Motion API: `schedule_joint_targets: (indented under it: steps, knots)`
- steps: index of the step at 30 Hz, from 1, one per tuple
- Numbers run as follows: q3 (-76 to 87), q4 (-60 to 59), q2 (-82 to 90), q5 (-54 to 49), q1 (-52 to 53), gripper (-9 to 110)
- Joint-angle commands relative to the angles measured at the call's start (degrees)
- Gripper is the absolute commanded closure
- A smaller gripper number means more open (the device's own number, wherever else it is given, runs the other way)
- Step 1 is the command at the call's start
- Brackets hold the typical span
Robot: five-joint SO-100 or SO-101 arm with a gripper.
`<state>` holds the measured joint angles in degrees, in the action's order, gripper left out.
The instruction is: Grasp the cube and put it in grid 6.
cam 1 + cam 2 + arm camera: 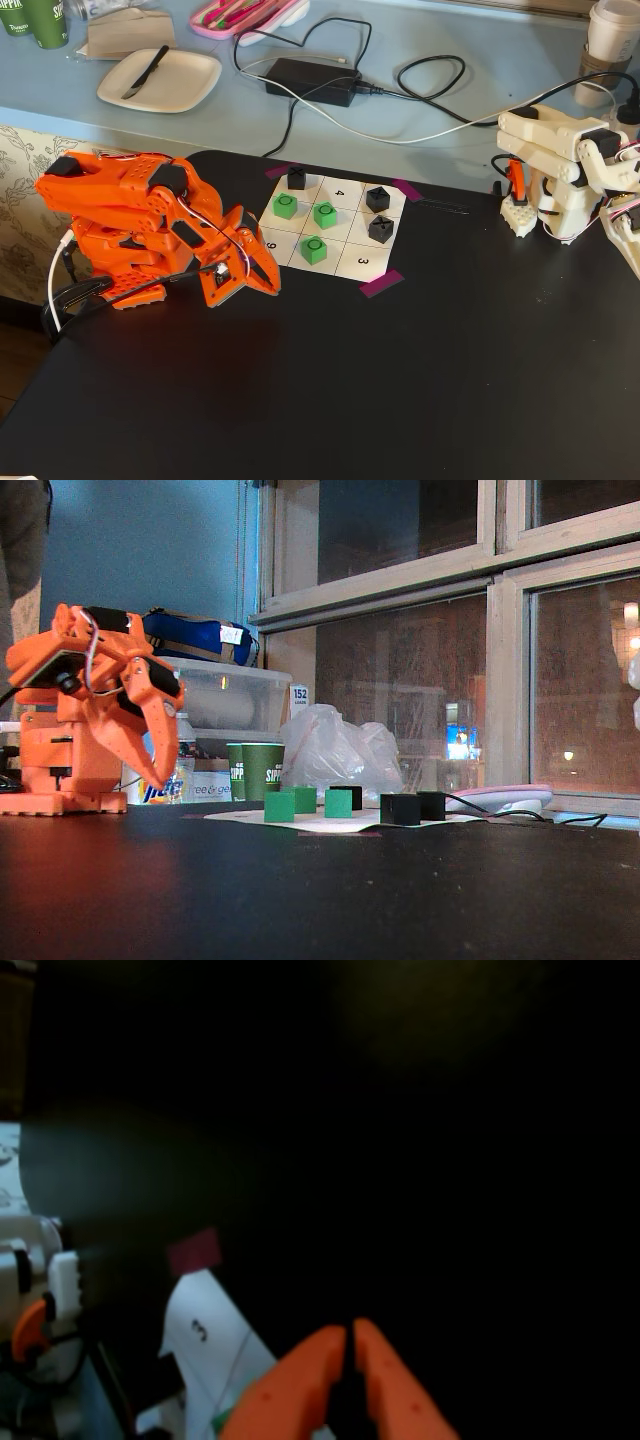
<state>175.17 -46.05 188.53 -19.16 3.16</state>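
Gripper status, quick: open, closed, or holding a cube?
Orange gripper: closed, fingertips together in the wrist view, nothing held; it sits beside the grid sheet, clear of the green cubes.

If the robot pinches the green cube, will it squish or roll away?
Probably neither. The green cube looks like hard plastic, so it should stay stiff. Its flat sides rest on the white sheet, so it would likely slide, not roll. It seems small and light.
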Motion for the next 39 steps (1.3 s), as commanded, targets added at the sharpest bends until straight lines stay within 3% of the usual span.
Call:
schedule_joint_targets:
  steps: [1,8,12,39]
  knots:
    - [3.87,1.76,0.62,6.42,-0.35,101]
    - [4.04,2.46,0.62,8.79,-0.26,101]
    - [4.22,2.37,0.7,16.79,-0.09,101]
    - [4.22,0.7,0.7,17.49,1.49,101]
